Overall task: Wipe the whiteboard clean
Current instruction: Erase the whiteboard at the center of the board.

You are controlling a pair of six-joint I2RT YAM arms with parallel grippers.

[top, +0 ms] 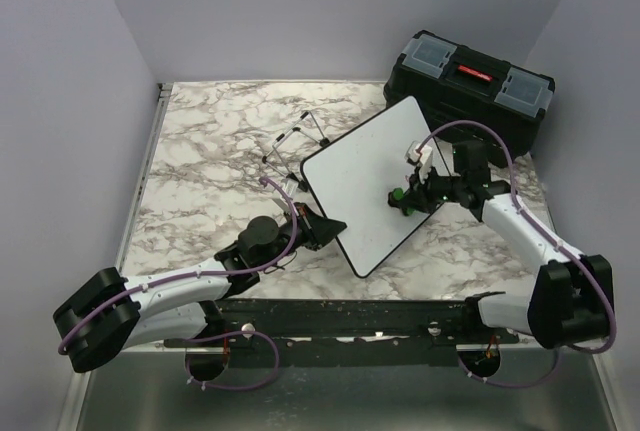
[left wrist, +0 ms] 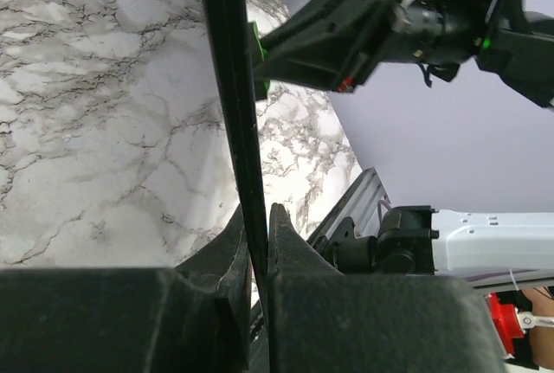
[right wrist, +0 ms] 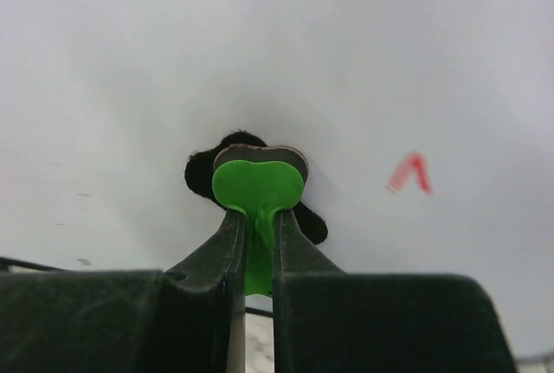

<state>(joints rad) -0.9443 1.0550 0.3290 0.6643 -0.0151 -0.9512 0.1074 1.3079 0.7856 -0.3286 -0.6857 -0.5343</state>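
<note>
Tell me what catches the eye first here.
The whiteboard stands tilted mid-table, its rim pinched in the left tool. The right tool holds a green eraser against its face, with a small red mark near it. A black toolbox sits at the far right.

Nothing readable here tbh. Closest thing is a little red mark on the whiteboard, just a smudgy stroke, can't make out any letter.

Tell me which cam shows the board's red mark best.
Right wrist: the red mark sits clear on the whiteboard, right of the green eraser. Top external: whole board, no mark visible. Left wrist: only its black edge.
</note>
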